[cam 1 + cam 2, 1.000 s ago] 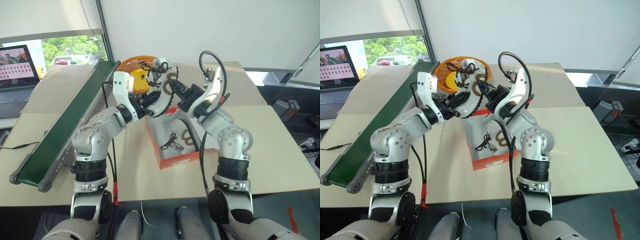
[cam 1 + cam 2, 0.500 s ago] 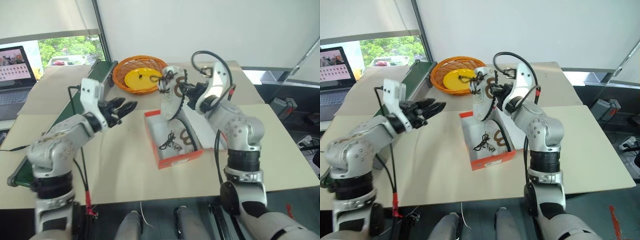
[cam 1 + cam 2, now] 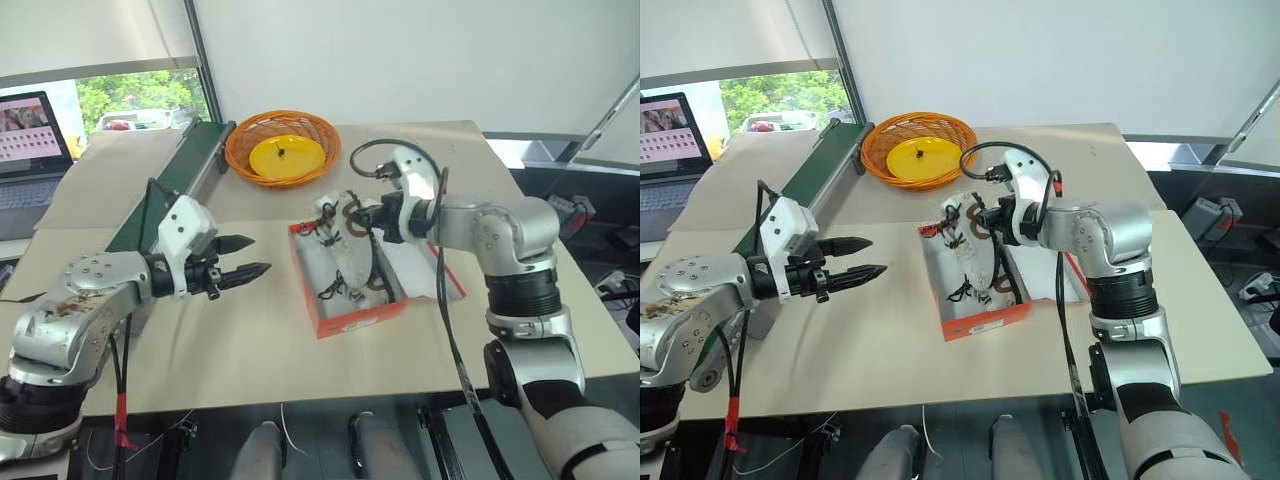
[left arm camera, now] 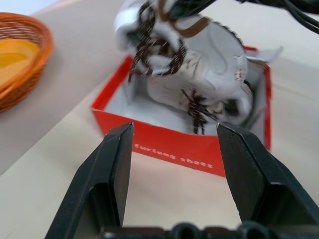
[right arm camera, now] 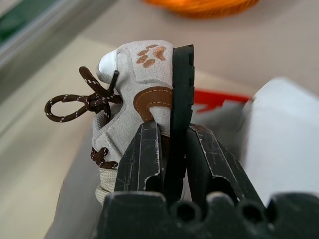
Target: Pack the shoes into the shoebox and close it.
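- Right gripper [image 5: 171,149] is clamped on a shoe's [image 3: 340,235] sole over the open shoebox [image 3: 345,315].
- Left gripper [image 3: 243,257] hovers left of the box, fingers apart, empty.
- The other shoe [image 3: 345,283] lies inside.

Shoe [image 3: 335,240] blocks box [image 3: 350,318] (table [image 3: 250,340] free).
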`<state>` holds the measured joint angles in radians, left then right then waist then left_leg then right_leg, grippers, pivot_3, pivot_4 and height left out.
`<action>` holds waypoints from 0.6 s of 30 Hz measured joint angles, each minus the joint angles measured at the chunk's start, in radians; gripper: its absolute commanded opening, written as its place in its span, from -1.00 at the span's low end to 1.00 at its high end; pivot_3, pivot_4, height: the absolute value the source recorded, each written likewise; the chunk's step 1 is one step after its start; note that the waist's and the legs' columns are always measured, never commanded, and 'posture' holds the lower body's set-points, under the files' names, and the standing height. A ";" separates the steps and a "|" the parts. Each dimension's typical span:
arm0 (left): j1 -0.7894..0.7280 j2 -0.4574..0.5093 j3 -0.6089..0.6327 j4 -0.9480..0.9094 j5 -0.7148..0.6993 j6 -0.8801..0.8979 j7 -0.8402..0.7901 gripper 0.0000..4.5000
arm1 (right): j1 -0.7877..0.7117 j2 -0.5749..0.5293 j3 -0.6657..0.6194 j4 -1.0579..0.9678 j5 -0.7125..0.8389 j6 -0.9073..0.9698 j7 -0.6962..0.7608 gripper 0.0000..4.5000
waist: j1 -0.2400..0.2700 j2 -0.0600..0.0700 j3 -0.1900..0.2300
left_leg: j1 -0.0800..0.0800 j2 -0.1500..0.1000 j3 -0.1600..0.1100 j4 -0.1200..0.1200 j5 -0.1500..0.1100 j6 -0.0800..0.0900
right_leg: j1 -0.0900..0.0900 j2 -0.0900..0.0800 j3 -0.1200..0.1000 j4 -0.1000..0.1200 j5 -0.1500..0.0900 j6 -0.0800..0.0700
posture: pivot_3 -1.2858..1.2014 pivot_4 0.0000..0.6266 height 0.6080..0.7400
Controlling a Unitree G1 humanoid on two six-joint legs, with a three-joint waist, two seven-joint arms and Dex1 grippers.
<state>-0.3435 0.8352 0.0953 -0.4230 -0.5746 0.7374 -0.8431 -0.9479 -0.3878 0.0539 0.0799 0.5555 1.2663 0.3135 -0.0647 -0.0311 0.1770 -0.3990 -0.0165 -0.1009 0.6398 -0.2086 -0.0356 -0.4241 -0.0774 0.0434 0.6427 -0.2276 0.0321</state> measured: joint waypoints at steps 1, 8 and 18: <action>0.000 0.000 -0.004 -0.004 0.000 0.000 -0.004 0.26 | 0.001 0.001 0.001 0.008 -0.003 0.001 0.005 -0.84 | 0.000 0.000 0.000 | 0.000 0.000 0.000 0.000 0.000 0.000 | 0.000 0.000 0.000 0.000 0.000 0.000 | 0.03 -0.52 1.00; -0.033 0.010 -0.018 -0.056 -0.003 0.001 -0.030 0.26 | 0.056 0.044 0.001 0.027 -0.035 -0.024 0.018 -0.84 | 0.002 0.000 0.000 | 0.001 0.000 0.000 0.000 0.000 0.001 | 0.001 0.000 0.000 0.000 0.000 0.000 | 0.03 -0.52 1.00; -0.024 -0.002 -0.020 -0.065 -0.003 0.001 -0.012 0.26 | 0.029 0.055 -0.008 0.067 -0.064 -0.010 0.035 -0.84 | 0.002 0.000 0.000 | 0.004 0.000 0.000 0.000 0.000 0.001 | 0.002 0.000 0.000 0.002 0.000 0.000 | 0.03 -0.52 1.00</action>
<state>-0.3670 0.8331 0.0752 -0.4883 -0.5777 0.7388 -0.8551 -0.9191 -0.3333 0.0459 0.1466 0.4919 1.2561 0.3481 -0.0623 -0.0311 0.1769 -0.3954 -0.0165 -0.1010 0.6401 -0.2089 -0.0349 -0.4217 -0.0772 0.0436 0.6451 -0.2278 0.0324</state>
